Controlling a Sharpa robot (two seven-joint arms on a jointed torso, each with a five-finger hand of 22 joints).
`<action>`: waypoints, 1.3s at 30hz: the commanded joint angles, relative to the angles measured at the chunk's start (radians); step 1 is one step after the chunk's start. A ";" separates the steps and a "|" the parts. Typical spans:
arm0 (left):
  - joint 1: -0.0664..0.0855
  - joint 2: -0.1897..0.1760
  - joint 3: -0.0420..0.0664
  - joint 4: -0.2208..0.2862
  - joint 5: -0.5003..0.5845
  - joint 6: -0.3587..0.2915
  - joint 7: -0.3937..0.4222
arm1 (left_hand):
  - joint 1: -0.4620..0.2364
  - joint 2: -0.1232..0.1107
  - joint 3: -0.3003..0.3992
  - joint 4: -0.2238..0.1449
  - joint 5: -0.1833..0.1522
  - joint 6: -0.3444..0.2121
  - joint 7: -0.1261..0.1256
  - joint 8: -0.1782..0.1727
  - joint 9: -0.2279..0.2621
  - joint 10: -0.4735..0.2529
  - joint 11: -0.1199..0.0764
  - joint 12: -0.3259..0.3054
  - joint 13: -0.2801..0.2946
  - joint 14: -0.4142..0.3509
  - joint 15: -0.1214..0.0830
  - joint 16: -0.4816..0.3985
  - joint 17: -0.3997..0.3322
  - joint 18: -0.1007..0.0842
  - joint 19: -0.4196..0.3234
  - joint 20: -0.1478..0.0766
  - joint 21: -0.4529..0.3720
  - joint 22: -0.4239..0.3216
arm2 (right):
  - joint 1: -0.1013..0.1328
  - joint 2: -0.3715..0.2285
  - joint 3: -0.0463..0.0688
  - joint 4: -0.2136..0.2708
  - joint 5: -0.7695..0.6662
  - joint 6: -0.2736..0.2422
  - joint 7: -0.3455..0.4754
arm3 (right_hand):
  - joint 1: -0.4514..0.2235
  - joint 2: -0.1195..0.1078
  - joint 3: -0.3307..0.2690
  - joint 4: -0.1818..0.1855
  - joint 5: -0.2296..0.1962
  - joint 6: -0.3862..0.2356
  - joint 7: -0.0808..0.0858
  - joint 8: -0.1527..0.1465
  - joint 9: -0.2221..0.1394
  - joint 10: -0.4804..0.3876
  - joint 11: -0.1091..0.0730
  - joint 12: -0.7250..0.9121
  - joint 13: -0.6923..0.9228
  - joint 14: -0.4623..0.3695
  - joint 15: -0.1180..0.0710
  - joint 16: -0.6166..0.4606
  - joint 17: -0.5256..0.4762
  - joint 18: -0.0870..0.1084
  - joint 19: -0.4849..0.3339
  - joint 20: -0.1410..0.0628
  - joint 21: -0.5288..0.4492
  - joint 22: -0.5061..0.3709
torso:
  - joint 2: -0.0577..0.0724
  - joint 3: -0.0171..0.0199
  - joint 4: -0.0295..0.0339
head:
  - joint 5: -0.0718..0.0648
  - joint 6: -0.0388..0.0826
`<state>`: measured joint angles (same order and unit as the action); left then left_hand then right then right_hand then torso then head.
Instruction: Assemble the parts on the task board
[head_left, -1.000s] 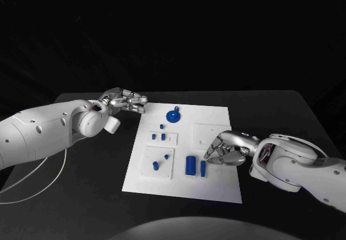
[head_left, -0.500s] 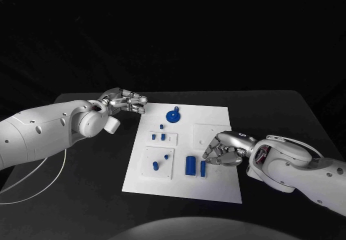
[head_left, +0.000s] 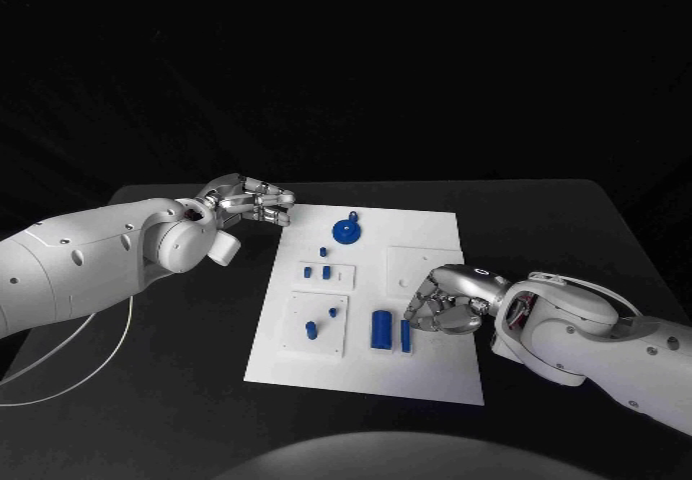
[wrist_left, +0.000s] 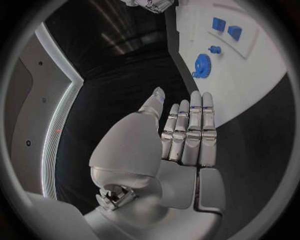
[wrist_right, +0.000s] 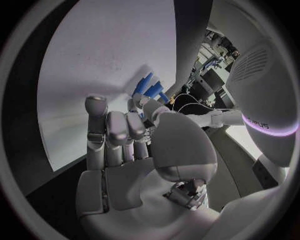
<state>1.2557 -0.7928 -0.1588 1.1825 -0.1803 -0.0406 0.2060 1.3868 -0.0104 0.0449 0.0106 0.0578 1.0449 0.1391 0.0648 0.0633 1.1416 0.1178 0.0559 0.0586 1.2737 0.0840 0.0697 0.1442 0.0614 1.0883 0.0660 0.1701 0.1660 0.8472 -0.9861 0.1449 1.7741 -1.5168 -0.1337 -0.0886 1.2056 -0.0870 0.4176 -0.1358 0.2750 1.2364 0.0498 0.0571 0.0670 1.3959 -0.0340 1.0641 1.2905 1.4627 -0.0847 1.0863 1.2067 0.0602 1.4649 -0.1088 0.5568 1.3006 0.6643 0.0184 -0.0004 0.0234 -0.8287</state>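
The white task board lies mid-table. At its far end stands a blue gear with a knob, with small blue pieces below it. Two more pieces sit in the near left plate. A blue cylinder and a thin blue bar lie side by side. My right hand hovers over the board with fingers curled in, fingertips just by the bar's far end; I cannot tell if they touch. My left hand hangs off the board's far left corner, fingers straight, holding nothing.
A white cable loops over the black table at the near left. A bare square plate lies on the board just beyond my right hand.
My right hand has crept left across the board, closer to the thin blue bar. The left hand and the parts have stayed put.
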 joint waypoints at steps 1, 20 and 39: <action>-0.001 0.001 0.000 0.001 -0.001 0.005 0.008 | 0.003 0.006 0.002 0.000 0.000 -0.006 -0.001 -0.002 0.000 0.001 -0.001 0.005 0.002 -0.005 -0.002 -0.005 0.001 -0.005 0.005 -0.001 0.006 -0.001 | -0.004 0.003 0.000 0.001 -0.013 0.030 0.000 | 0.007 0.000 -0.007 -0.001 -0.007 0.010 0.000 0.006 0.000 0.007 -0.001 0.000 0.001 0.005 0.000 0.004 -0.001 0.007 0.048 0.003 -0.006 -0.002 | 0.000 0.0006 0.0002 | 0.003 -0.001; -0.001 0.001 0.000 0.000 -0.001 0.009 -0.002 | 0.002 0.007 0.002 0.001 0.000 -0.006 -0.001 -0.002 0.000 0.000 0.000 0.005 0.002 -0.006 -0.002 -0.005 0.001 -0.005 0.004 0.000 0.008 -0.002 | -0.006 0.007 0.000 0.004 -0.010 0.029 -0.005 | 0.010 0.016 -0.006 -0.024 -0.051 0.045 -0.009 0.007 0.002 0.009 -0.009 -0.006 -0.002 0.005 -0.004 0.003 -0.003 0.002 0.048 -0.002 -0.005 -0.002 | 0.000 0.0002 0.0001 | 0.000 -0.005; -0.001 -0.001 -0.001 -0.002 -0.002 0.008 -0.003 | 0.002 0.007 0.001 0.002 0.000 -0.007 -0.001 -0.002 0.000 -0.001 0.000 0.005 0.002 -0.007 -0.001 -0.005 0.001 -0.005 0.003 0.000 0.008 -0.003 | -0.007 0.008 0.000 0.004 -0.021 -0.067 -0.014 | 0.014 -0.003 -0.029 0.018 -0.130 0.038 -0.014 0.006 0.000 0.009 -0.010 -0.017 -0.010 0.005 -0.007 -0.006 -0.009 0.002 0.049 -0.005 -0.011 -0.008 | 0.000 0.0009 -0.0006 | 0.003 0.001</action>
<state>1.2557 -0.7942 -0.1601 1.1798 -0.1809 -0.0400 0.1977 1.3868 -0.0105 0.0449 0.0106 0.0578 1.0449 0.1391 0.0648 0.0633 1.1416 0.1179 0.0559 0.0587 1.2737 0.0840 0.0697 0.1442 0.0614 1.0883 0.0660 0.1740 0.1642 0.8411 -0.9800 0.1448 1.7744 -1.5253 -0.1588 -0.1059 1.2253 -0.0835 0.3881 -0.1178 0.1472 1.2793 0.0359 0.0609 0.0680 1.4029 -0.0413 1.0524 1.2817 1.4655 -0.0874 1.0863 1.1990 0.0603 1.4648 -0.1088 0.5489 1.2939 0.6640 0.0183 -0.0004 0.0257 -0.8282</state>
